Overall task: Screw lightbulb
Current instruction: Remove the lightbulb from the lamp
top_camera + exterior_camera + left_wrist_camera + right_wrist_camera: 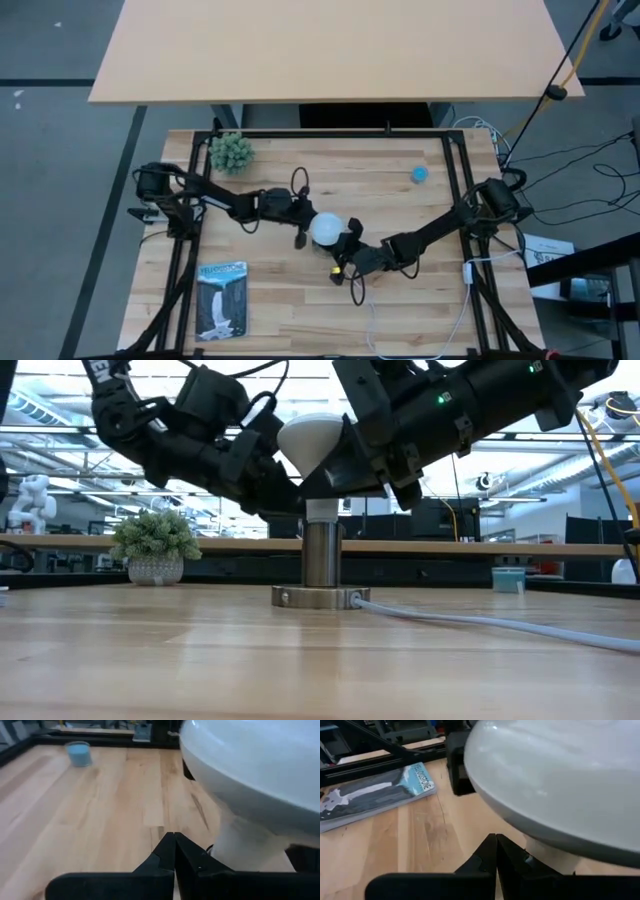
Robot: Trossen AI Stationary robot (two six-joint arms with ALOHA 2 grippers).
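Standing upright in a silvery socket near the middle of the desk, the lightbulb sits dome-up with its narrow end down in the metal post, probably so it can be turned into the thread. Both arms reach inward and meet at it.

To the far left of the left pincer, a small potted plant stands near the desk's back edge, and a booklet lies flat towards the front; neither is in the way. The left arm stretches from its base at the left edge, elbow bent, wrist sloping down to the bulb. Its pincer is clenched with nothing between the fingers, its tip lying just beside the bulb's cone-shaped body on the left. Whether it touches the bulb cannot be told.

On the bulb's other side, the right pincer is likewise clenched and empty, its closed fingers sitting low beside the bulb's neck, under the dome. That arm runs diagonally from its base at the right edge, forearm slanting down to the bulb. A white cord trails from the socket's base across the desk towards the front.

Well beyond the right pincer, near the back, stands a small blue cup, untouched.

With neither pincer gripping the bulb, how far it is screwed in cannot be judged.
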